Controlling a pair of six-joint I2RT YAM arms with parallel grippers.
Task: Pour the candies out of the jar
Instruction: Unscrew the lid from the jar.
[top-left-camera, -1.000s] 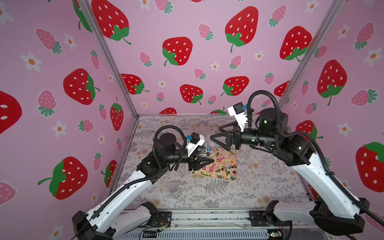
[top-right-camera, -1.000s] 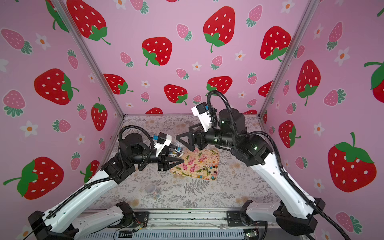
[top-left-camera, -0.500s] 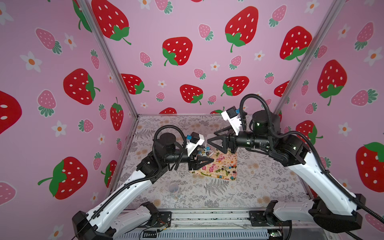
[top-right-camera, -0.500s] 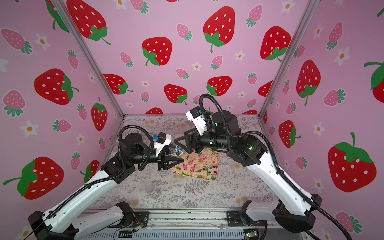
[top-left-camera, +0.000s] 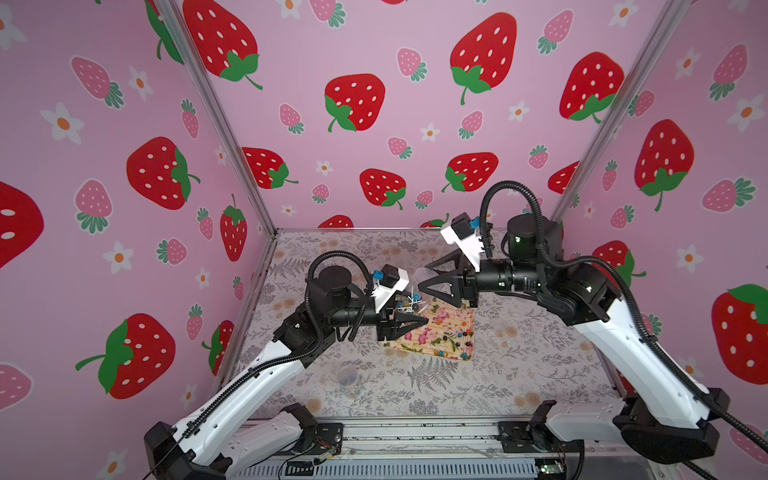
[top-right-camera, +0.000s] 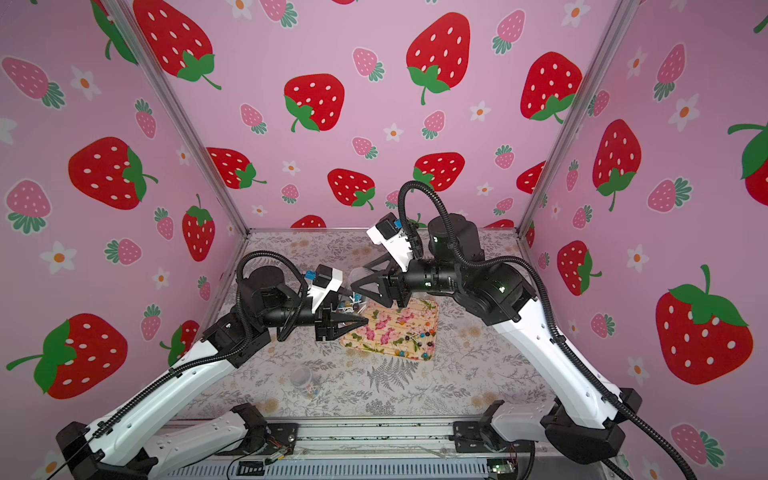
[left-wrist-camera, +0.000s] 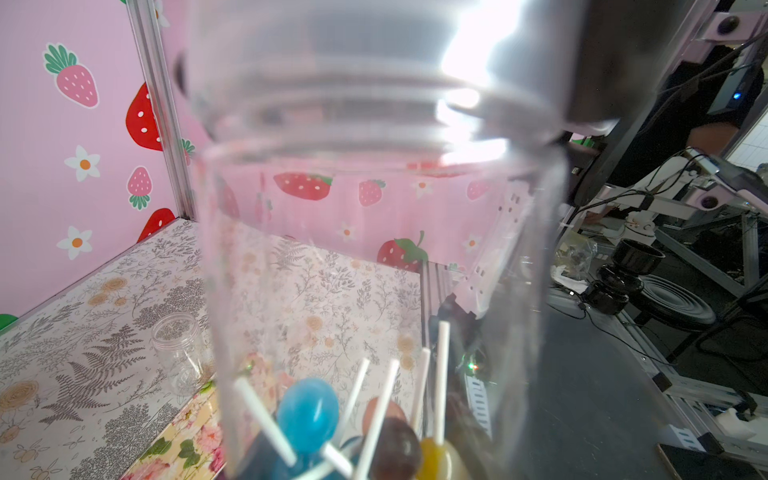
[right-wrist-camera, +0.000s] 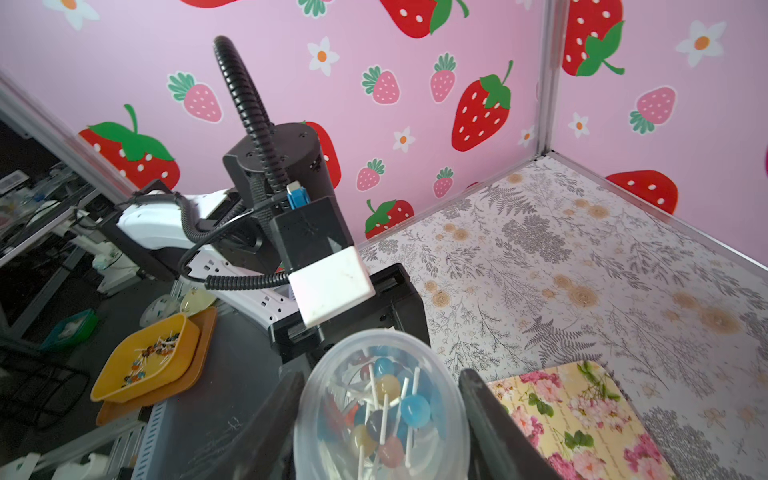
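Jar (right-wrist-camera: 380, 415) hangs mid-frame above tray (top-left-camera: 440, 322), long axis slanting from left pincer (top-left-camera: 422, 322), clamped on the base where candies (right-wrist-camera: 413, 409) pile, up toward right pincer (top-left-camera: 420, 277), jaws straddling the top end; can't tell if they bite.

- Tray (top-left-camera: 419, 337) on the tabletop (top-left-camera: 523, 357), frame centre.
- Jar (top-left-camera: 411, 297) at the tray's upper-left corner, candies (right-wrist-camera: 390, 409) inside.
- Loose candies (top-left-camera: 455, 337) on the tray's lower right.
- Second jar (top-left-camera: 348, 379) lower left of the tray.

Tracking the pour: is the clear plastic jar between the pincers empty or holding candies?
Holding candies: blue, yellow and dark lollipops on white sticks show inside the clear plastic jar.
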